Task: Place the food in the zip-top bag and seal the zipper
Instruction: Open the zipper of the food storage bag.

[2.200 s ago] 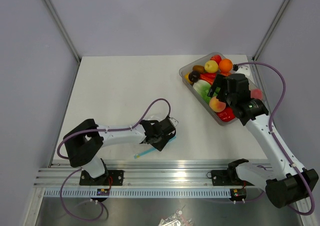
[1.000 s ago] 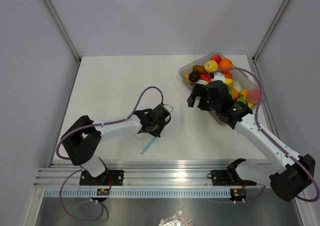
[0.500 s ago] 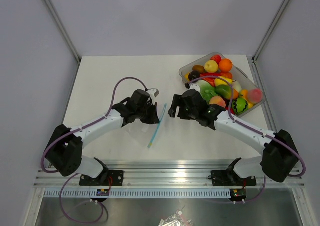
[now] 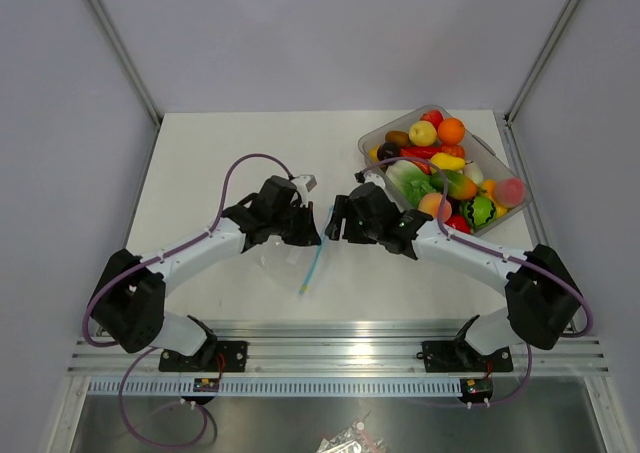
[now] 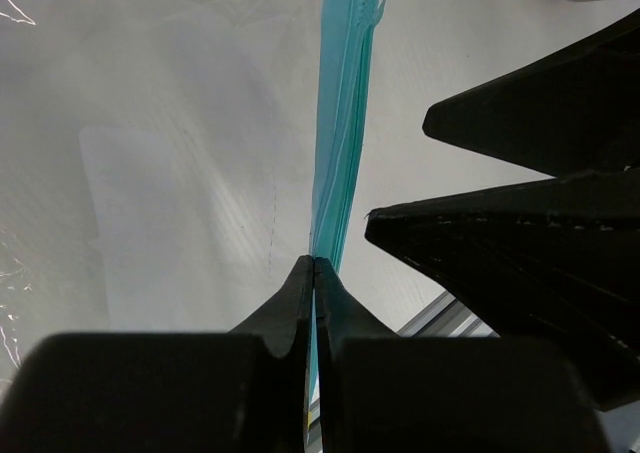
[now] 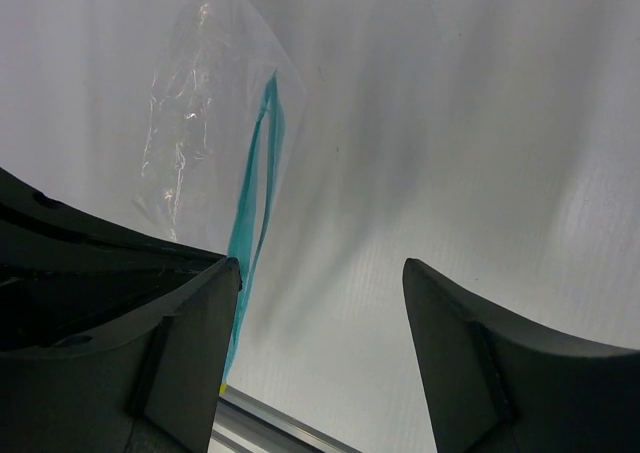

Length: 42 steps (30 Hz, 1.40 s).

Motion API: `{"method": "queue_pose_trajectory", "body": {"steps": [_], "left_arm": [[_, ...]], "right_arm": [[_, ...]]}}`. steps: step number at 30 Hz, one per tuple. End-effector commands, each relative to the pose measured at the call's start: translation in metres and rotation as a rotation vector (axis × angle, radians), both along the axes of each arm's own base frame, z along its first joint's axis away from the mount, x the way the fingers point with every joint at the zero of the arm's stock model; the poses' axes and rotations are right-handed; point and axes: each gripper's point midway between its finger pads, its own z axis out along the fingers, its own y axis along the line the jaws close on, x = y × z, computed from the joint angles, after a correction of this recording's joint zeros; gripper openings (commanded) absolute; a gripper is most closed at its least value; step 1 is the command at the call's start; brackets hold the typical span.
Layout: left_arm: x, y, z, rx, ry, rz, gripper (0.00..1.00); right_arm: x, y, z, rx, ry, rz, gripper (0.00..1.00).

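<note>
The clear zip-top bag (image 4: pixel 280 258) hangs above the table, held up by my left gripper (image 4: pixel 312 235). Its light blue zipper (image 4: pixel 314 263) runs down toward the front edge. In the left wrist view the left gripper (image 5: pixel 315 263) is shut on the zipper (image 5: pixel 342 123), with the clear bag film (image 5: pixel 170 173) on its left. My right gripper (image 4: pixel 335 223) is open and empty, just right of the bag's mouth. In the right wrist view the right gripper (image 6: pixel 320 268) has the bag (image 6: pixel 195 143) and zipper (image 6: pixel 255 188) by its left finger. The food (image 4: pixel 440 163) lies in the tray: a peach (image 4: pixel 433 205), an orange (image 4: pixel 451 130).
A rigid clear tray (image 4: pixel 372 140) at the back right holds several toy fruits and green lettuce (image 4: pixel 410 183). The right arm reaches from the tray area toward the table's middle. An aluminium rail (image 4: pixel 340 348) runs along the front edge.
The left gripper lifted the bag from the front of the table and carried it back toward the middle. The right gripper left the tray and moved left, close to the bag's mouth.
</note>
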Motion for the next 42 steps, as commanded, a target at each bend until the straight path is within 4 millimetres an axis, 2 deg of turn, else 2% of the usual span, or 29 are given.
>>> {"method": "queue_pose_trajectory", "body": {"steps": [1, 16, 24, 26, 29, 30, 32, 34, 38, 39, 42], "left_arm": [[0.006, -0.01, 0.024, -0.086, -0.051, -0.012, 0.0], [0.011, -0.005, 0.027, -0.103, -0.044, 0.009, 0.0], [0.011, -0.008, 0.034, -0.13, -0.048, -0.002, 0.0], [0.011, -0.008, 0.037, -0.136, -0.051, -0.002, 0.0], [0.011, -0.008, 0.037, -0.136, -0.051, -0.002, 0.0], [0.01, -0.007, 0.037, -0.134, -0.052, -0.004, 0.0], [0.011, -0.004, 0.037, -0.124, -0.055, 0.005, 0.0], [0.012, -0.001, 0.037, -0.115, -0.059, 0.011, 0.0], [0.015, 0.005, 0.035, -0.084, -0.055, 0.017, 0.0], [0.017, 0.006, 0.038, -0.077, -0.064, 0.017, 0.0], [0.024, 0.007, 0.05, -0.082, -0.092, 0.021, 0.0]], "right_arm": [[0.008, 0.021, 0.025, 0.076, -0.047, 0.014, 0.74], [0.008, 0.02, 0.01, 0.06, -0.03, 0.001, 0.74], [0.015, 0.031, 0.001, 0.065, -0.021, 0.006, 0.72], [0.02, 0.036, 0.003, 0.079, -0.027, 0.005, 0.67], [0.022, 0.042, -0.003, 0.083, -0.012, 0.014, 0.53], [0.022, 0.043, -0.005, 0.081, -0.007, 0.012, 0.41], [0.022, 0.043, -0.005, 0.086, -0.007, 0.009, 0.24], [0.025, 0.038, -0.001, 0.077, -0.021, -0.015, 0.0], [0.026, 0.015, -0.001, -0.022, -0.039, -0.069, 0.0], [0.031, 0.005, 0.002, -0.062, -0.064, -0.104, 0.0], [0.035, -0.008, 0.013, -0.13, -0.104, -0.114, 0.0]]}}
